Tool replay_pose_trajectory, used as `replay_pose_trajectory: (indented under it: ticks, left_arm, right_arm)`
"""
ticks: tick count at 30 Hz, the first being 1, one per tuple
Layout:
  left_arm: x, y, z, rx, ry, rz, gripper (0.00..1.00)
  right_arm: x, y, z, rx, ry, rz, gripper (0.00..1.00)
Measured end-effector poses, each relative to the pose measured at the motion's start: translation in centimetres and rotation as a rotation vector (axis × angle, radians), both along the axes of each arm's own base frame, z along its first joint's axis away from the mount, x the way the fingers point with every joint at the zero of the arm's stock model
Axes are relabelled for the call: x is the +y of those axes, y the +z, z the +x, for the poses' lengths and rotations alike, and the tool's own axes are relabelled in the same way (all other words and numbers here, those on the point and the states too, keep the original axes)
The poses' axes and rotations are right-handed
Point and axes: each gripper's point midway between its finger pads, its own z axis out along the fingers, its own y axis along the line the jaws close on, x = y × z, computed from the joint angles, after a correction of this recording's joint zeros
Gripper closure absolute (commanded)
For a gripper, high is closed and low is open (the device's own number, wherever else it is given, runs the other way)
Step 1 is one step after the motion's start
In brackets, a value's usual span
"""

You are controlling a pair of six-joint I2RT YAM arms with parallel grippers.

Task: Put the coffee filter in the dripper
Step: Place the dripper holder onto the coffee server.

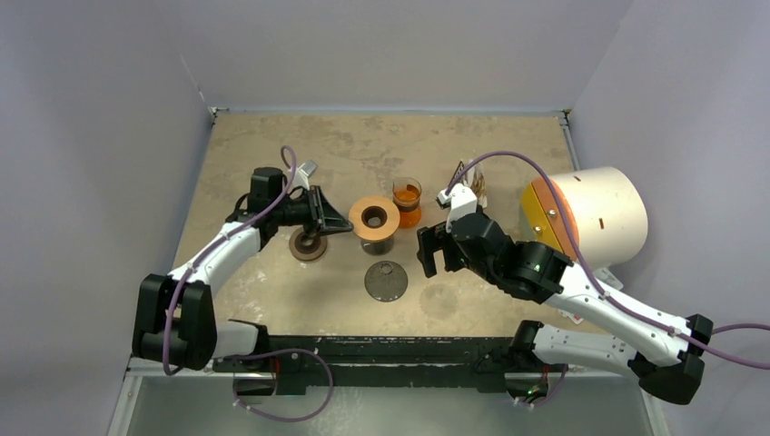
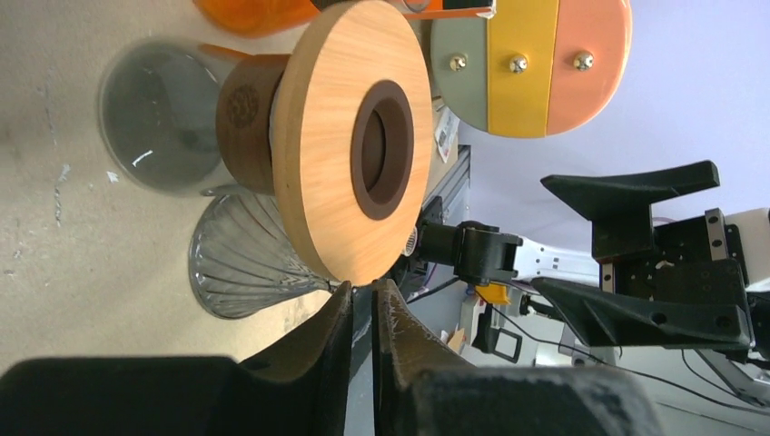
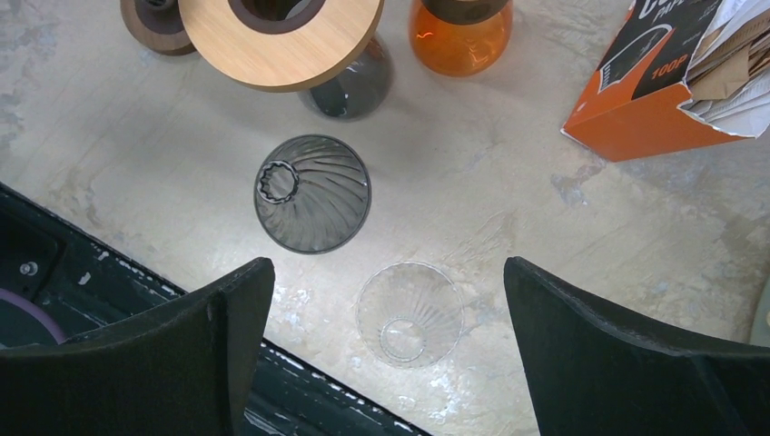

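The wooden-collared dripper stands mid-table, a pale wood ring with a dark hole over smoky glass. Nearer the arms, a dark ribbed cone and a clear ribbed cone sit mouth-down. Farther right, the coffee filters, white and brown paper, stick out of an orange box. The left arm reaches in low, and the left gripper is shut and empty just beside the collar's rim. The right gripper hangs spread wide above the cones, holding nothing.
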Motion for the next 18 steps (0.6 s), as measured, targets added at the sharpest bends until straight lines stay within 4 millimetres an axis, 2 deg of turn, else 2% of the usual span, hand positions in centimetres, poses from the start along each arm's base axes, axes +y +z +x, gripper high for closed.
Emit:
replay_pose_trajectory:
  ticks: [7,13,18]
  left_arm:
    - [0.1,-1.3,0.7,0.038,0.002,0.037,0.93]
    - [0.2,-1.6,0.7,0.054,0.004,0.049,0.84]
    - [0.3,-1.7,0.7,0.059,0.009,0.064,0.82]
  right_arm:
    - [0.1,0.0,-0.1,0.010,-0.003,0.015,0.01]
    - [0.1,0.1,-0.2,0.010,-0.002,0.017,0.01]
    - [0.2,0.1,-0.2,0.012,0.000,0.019,0.01]
